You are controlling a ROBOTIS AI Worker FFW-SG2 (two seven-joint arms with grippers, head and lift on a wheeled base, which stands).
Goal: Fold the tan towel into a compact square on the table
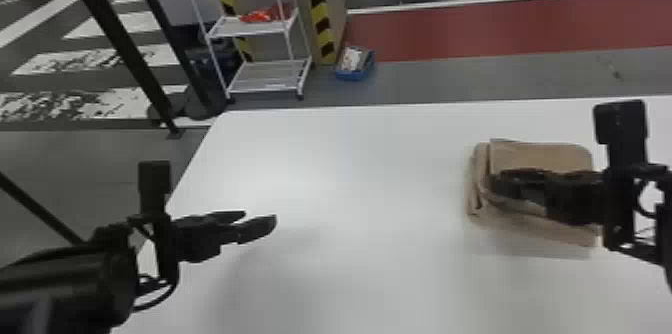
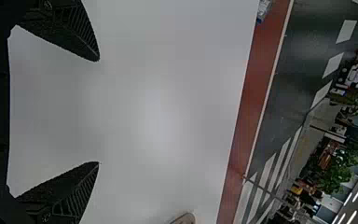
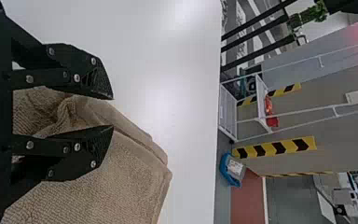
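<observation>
White table (image 1: 350, 168): right hand (image 3: 112, 112), parted around some of the towel (image 1: 545, 155), should ease out level; left hand (image 2: 98, 112) gapes empty.

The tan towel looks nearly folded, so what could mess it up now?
The right gripper is down among the folds of the towel, so it might tug a layer loose when it pulls away.

The layers don't line up neatly along the towel's left side, so the square could come out a bit crooked.

The left gripper is away from the towel, over the white table, so with nothing steadying the other side, the towel might slide.
</observation>
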